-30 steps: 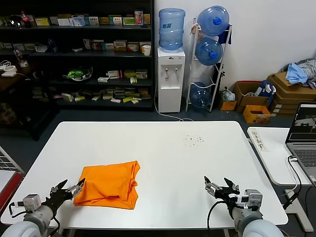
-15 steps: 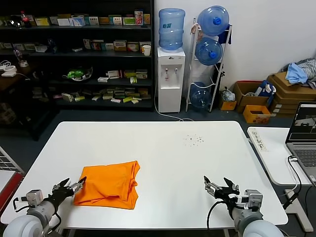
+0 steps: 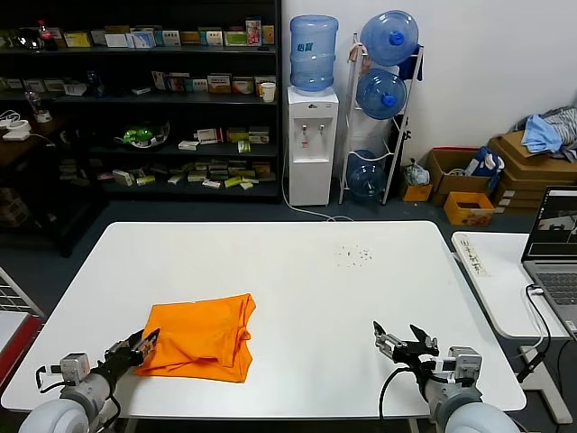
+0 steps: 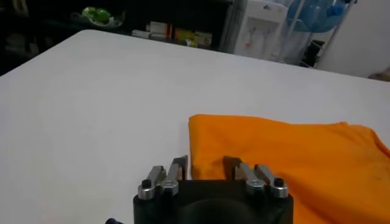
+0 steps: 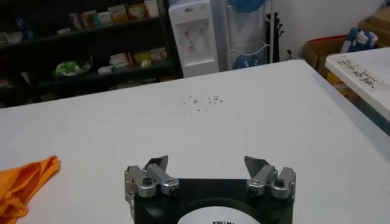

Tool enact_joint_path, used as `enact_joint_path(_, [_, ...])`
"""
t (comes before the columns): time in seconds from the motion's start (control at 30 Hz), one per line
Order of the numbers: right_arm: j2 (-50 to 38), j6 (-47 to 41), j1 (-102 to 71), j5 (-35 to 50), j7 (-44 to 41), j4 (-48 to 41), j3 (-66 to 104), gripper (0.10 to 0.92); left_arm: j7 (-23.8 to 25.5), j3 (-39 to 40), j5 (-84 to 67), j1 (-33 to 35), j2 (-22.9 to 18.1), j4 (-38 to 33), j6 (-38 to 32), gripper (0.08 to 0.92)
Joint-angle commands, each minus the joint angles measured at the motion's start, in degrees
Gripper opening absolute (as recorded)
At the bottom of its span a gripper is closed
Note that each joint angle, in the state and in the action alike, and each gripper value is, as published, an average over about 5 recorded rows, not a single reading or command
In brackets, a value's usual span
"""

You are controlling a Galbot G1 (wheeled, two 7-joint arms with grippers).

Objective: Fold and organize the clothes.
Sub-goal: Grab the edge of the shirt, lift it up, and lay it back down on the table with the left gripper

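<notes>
One limp, bright orange T-shirt (image 3: 200,336) invited a pinch at its seven-o'clock corner, where the left gripper (image 3: 135,347) stood part-closed, grip uncertain; right gripper (image 3: 402,345) gaped.

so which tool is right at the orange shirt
The left tool, at the orange shirt's near-left corner. The right tool hovers open over bare table, well apart.

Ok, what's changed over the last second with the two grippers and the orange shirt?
The left gripper has moved in, and its jaws have narrowed at the near-left corner of the bright orange cotton T-shirt; a firm hold can't be confirmed. The shirt lies as before. The right gripper stayed open and parked over the white table.
</notes>
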Motion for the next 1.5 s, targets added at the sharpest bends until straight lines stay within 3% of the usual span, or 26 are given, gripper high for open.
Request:
enact_joint_path(0.03, [0.0,0.1,-0.1,0.0,0.0,-0.1,0.0,0.823,0.1,0.3,0.4,0.3,-1.0,-1.4,-2.0,0.377])
enact_joint_path(0.23, [0.1,0.2,-0.1,-0.1,0.0,-0.3,0.1,0.823,-0.4,-1.1,1.5,2.3,-2.6,-6.3,-2.9,0.204])
enact_joint_path(0.4, [0.3,0.3,-0.1,-0.2,0.0,-0.4,0.2,0.823,-1.6,-4.2,8.0,4.1,-4.3,-15.4,-2.6,0.099])
enact_joint_path(0.53, [0.2,0.3,0.0,-0.2,0.0,-0.6,0.1,0.823,-4.0,-7.8,12.7,4.8,-3.3,-24.1,2.0,0.095])
enact_joint_path(0.67, [-0.1,0.3,0.4,-0.1,0.1,-0.5,0.1,0.823,-5.5,-12.9,15.6,6.8,1.7,-26.5,6.9,0.095])
enact_joint_path(0.83, [-0.3,0.8,1.1,0.0,-0.4,-0.8,-0.2,0.823,-4.5,-21.7,16.0,11.1,10.5,-21.6,8.7,0.095])
enact_joint_path(1.03, [-0.1,1.3,2.4,-0.2,-1.0,-1.4,-1.3,0.823,-3.1,-24.9,18.8,12.4,15.6,-13.0,7.6,0.095])
enact_joint_path(1.2, [-0.3,1.7,2.3,-0.2,-1.4,-1.4,-1.1,0.823,-2.5,-24.9,19.8,11.0,17.8,-7.7,6.7,0.095])
enact_joint_path(1.33, [-0.3,1.8,2.0,-0.3,-1.5,-1.6,-0.8,0.823,-3.4,-22.7,17.8,10.4,17.9,-9.2,7.2,0.095])
enact_joint_path(1.4, [0.0,1.8,1.9,-0.6,-1.4,-1.6,-0.8,0.823,-5.8,-19.7,11.4,10.5,16.6,-12.9,8.5,0.095])
enact_joint_path(1.5, [0.4,1.8,1.8,-1.3,-1.3,-2.0,-0.7,0.823,-14.4,-9.9,-5.8,8.4,12.8,-21.9,9.8,0.095])
